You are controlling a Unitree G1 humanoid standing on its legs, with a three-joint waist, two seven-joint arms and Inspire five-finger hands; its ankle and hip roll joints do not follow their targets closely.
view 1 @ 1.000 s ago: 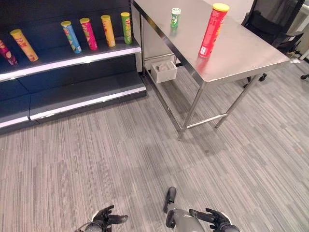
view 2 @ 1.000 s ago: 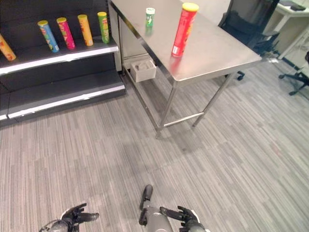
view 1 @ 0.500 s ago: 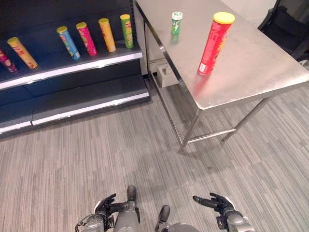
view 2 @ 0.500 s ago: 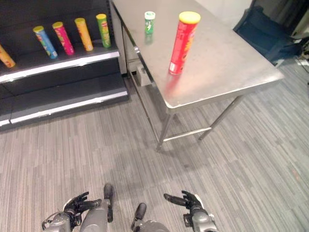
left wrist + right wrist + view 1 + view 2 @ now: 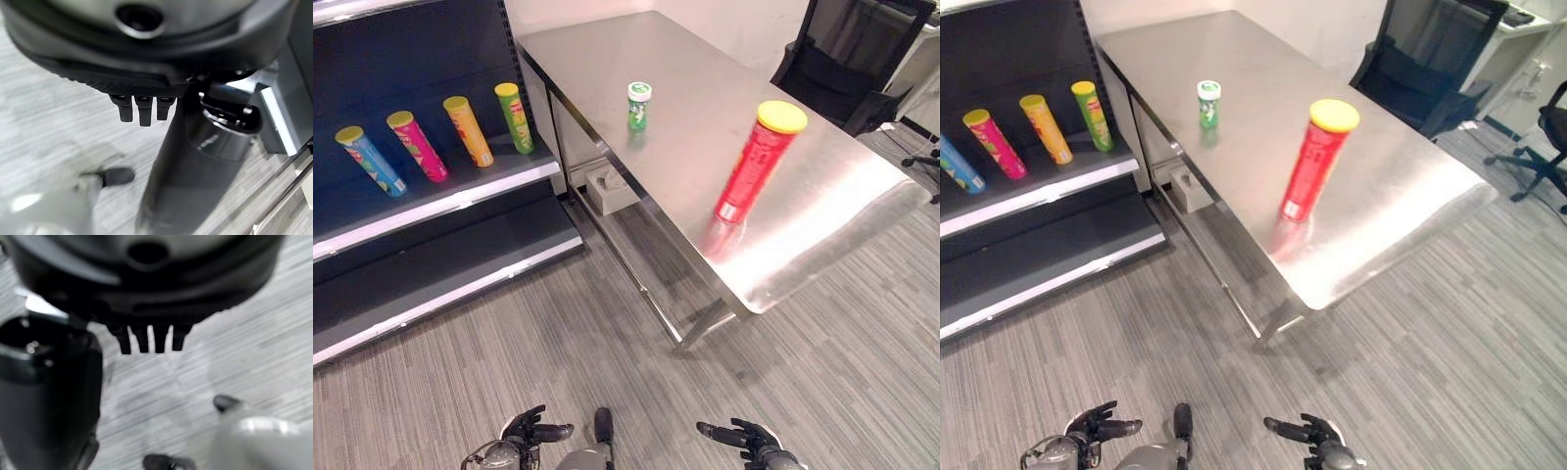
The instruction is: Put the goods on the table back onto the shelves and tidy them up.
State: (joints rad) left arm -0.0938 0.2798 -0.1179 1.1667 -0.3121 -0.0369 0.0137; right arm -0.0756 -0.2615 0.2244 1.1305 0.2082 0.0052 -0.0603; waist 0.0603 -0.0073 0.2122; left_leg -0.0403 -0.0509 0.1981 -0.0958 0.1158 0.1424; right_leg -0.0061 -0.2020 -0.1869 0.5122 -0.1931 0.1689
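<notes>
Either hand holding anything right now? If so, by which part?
Nothing is held. The left hand and right hand hang open and empty; the tall red can and small green bottle stand untouched on the steel table.

This looks like a mock shop set up inside an office or lab: a dark retail shelving unit (image 5: 440,211) with pale metal edge strips displays a spaced row of tall crisp tubes in blue (image 5: 370,161), pink (image 5: 416,146), orange (image 5: 469,130) and green (image 5: 514,117). Just beside the shelving stands a bare brushed stainless-steel work table (image 5: 675,59) carrying a tall red tube with a yellow lid (image 5: 756,161) and a small green bottle with a white cap (image 5: 638,106). Grey striped carpet flooring (image 5: 862,323) and black wheeled office chairs (image 5: 1420,69) behind the table give the room its office character.
</notes>
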